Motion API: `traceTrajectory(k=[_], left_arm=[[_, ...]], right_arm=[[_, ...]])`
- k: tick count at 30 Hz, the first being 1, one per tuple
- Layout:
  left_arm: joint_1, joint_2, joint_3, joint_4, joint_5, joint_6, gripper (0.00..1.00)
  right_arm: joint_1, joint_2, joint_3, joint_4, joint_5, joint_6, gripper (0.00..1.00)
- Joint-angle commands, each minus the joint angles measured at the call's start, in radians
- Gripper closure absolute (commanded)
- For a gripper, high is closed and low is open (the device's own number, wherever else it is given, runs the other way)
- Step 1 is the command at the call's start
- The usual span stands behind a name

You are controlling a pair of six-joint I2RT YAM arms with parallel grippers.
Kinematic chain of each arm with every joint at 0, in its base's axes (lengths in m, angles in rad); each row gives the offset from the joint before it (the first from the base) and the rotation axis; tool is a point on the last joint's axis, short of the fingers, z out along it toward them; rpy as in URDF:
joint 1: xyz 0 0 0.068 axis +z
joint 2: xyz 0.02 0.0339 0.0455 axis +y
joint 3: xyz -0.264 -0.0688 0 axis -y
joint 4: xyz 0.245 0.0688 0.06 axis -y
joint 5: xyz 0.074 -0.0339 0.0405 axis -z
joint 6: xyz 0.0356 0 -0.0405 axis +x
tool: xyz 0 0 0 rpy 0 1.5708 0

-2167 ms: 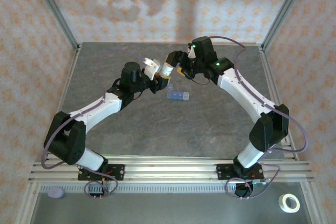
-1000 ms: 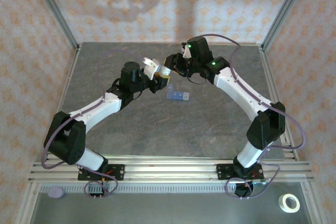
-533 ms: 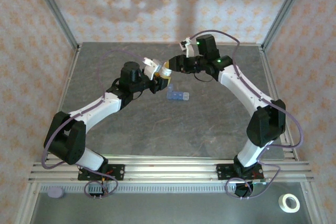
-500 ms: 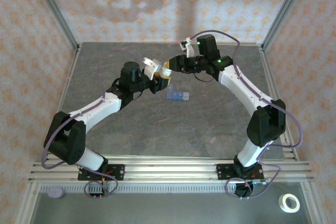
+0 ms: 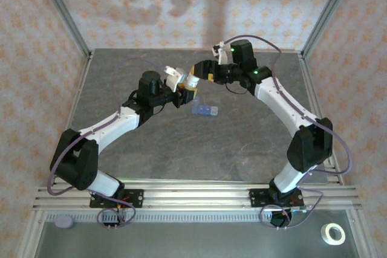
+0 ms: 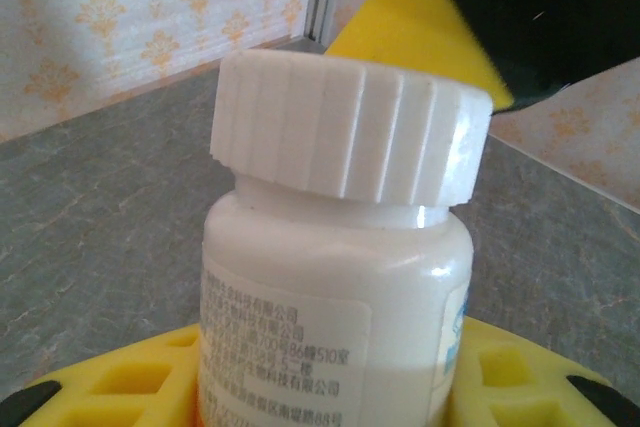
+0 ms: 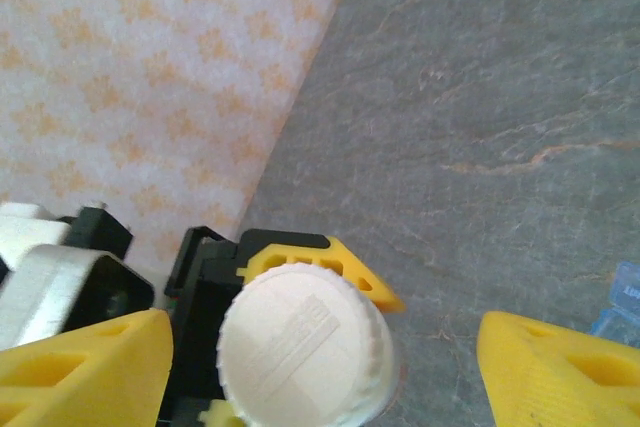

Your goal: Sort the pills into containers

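Hold: left gripper clamped on white pill bottle, lifted off table. Ribbed cap faces right gripper end-on, bottle axis in line with it. Yellow pads spread either side, clear of cap. Blue pill organiser on table, just nearside of bottle. Versus 2.2 s ago: right wrist has turned, organiser unmoved.

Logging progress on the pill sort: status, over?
Left gripper shut on bottle, cap on. Right gripper open, fingers flanking cap, not gripping. Organiser on table, untouched. Nothing blocking.
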Motion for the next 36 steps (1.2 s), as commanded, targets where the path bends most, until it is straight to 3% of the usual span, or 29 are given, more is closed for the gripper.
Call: traceTrajectory(k=[1, 4, 6, 19, 36], left_arm=[[0.002, -0.035, 0.019, -0.001, -0.043, 0.059, 1.00], [0.001, -0.033, 0.023, -0.016, -0.061, 0.083, 1.00], [0.002, -0.032, 0.025, -0.023, -0.070, 0.092, 1.00], [0.001, -0.009, 0.041, -0.026, -0.060, 0.094, 1.00], [0.001, -0.005, 0.044, -0.016, -0.048, 0.085, 1.00]], right_arm=[[-0.003, -0.067, 0.007, -0.030, 0.138, 0.116, 0.20], [-0.004, -0.061, 0.035, -0.137, 0.286, 0.216, 0.20], [-0.003, -0.053, 0.039, -0.161, 0.322, 0.260, 0.20], [0.073, 0.020, 0.112, -0.152, 0.318, 0.303, 0.21], [0.123, 0.068, 0.151, -0.141, 0.288, 0.309, 0.31]])
